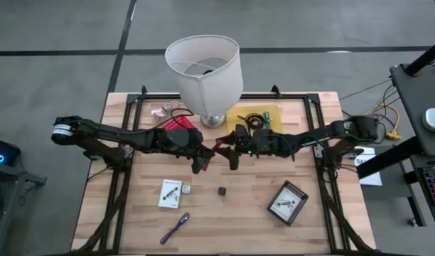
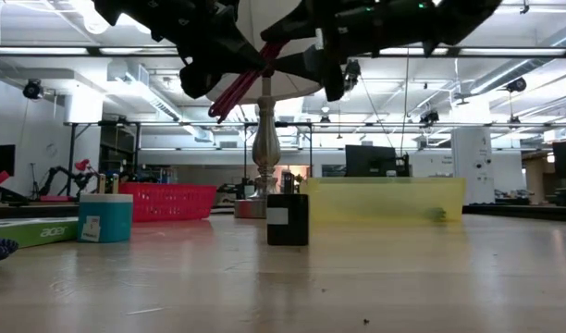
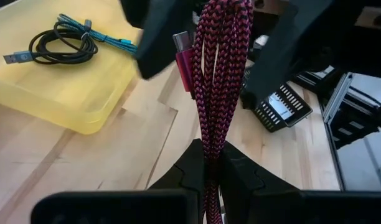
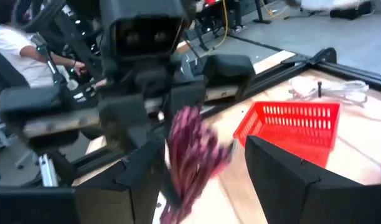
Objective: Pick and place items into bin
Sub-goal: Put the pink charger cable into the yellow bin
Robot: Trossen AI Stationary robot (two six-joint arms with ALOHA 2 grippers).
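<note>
A red-and-black braided cable [image 3: 216,74], folded into a bundle with a pink plug [image 3: 184,59], is held in the air above the table's middle by my left gripper [image 3: 209,158], which is shut on it. My right gripper [image 4: 206,180] faces it from the table's right, open. Its two fingers [image 3: 159,37] stand on either side of the bundle's free end [image 4: 193,152]; I see no touch. The yellow bin [image 1: 256,116] lies just beyond, with a coiled black cable [image 3: 60,43] in it. My left gripper pinches the folded cable bundle [image 3: 210,146], several strands together, between its two fingers. The fingers point toward the table's right, slanting a little down, and the strands run along them and out past their ends. The cable is lifted clear of the table.
A big white lamp [image 1: 203,71] stands at the far middle. A red basket [image 1: 178,134] lies under my left arm. Nearer lie a white packet [image 1: 170,193], a tiny black cube [image 1: 222,190], a purple stick [image 1: 175,227] and a small black basket [image 1: 287,203].
</note>
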